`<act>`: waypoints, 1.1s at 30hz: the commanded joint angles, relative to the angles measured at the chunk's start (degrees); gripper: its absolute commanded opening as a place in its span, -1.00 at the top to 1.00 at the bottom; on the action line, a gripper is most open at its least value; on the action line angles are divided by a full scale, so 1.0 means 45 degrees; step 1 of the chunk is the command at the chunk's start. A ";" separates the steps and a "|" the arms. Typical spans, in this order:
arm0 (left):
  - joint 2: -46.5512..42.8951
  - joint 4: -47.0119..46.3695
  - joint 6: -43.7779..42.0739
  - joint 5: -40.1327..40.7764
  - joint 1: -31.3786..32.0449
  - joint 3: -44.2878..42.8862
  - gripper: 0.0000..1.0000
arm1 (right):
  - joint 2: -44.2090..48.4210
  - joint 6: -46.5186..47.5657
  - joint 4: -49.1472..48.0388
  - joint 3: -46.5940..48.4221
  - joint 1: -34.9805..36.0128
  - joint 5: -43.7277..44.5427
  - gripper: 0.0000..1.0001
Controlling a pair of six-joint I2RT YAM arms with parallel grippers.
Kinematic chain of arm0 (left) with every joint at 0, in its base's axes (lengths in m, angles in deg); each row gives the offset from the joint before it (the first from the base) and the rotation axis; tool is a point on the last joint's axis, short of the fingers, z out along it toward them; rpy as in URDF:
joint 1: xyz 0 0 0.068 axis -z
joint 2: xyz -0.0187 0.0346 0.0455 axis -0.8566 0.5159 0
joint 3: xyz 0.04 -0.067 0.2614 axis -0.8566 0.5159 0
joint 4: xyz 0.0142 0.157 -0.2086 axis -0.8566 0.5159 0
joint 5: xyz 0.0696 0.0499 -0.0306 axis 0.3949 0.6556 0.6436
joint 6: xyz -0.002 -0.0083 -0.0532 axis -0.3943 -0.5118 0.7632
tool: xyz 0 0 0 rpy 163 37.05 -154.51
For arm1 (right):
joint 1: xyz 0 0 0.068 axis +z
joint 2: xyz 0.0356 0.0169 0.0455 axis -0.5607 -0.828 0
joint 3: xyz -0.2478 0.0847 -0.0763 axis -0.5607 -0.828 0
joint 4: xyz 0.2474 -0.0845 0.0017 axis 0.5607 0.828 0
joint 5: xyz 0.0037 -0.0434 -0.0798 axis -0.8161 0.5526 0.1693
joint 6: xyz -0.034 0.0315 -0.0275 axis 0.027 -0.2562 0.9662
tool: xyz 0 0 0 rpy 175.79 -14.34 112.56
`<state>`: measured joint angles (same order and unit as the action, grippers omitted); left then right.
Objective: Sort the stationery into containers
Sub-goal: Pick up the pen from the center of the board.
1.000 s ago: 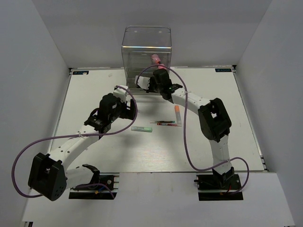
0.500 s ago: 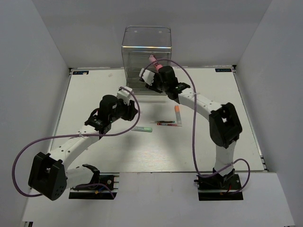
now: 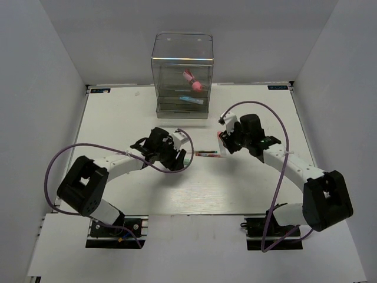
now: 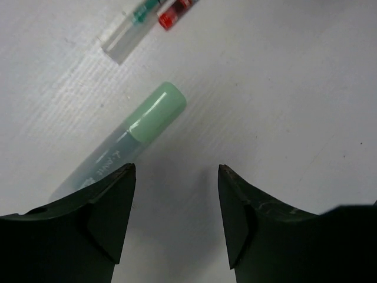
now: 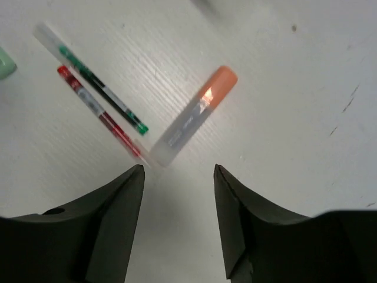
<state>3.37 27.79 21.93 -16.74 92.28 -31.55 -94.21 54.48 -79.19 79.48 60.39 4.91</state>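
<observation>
Far back, cabinet [image 3: 177,65] holding pink marker [image 3: 193,83], left pincer [image 4: 175,171] and right pincer [image 5: 178,171] spread

Four markers [image 4: 156,109], two pens [image 5: 103,97], one cabinet [image 3: 182,47]

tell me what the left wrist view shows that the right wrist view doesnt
Only the left wrist view: the left fingers, open, and the barrel of the green marker, which runs toward one of them.

Only the right wrist view: the right fingers, open, the orange marker, and the full length of the two thin pens.

Both: the green pen and red pen side by side, only their ends in the left view. The green marker's cap is also a sliver at the right view's left edge.
</observation>
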 commanded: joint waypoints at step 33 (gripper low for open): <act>0.3941 0.1897 -0.2531 0.3528 0.1419 -0.3721 -0.48 | 0.2885 -0.1164 -0.1947 -0.2342 -0.2579 -0.3330 -0.22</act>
<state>21.12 33.12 12.33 -1.95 98.45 -47.33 -82.73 49.80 -85.53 69.27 49.33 -8.54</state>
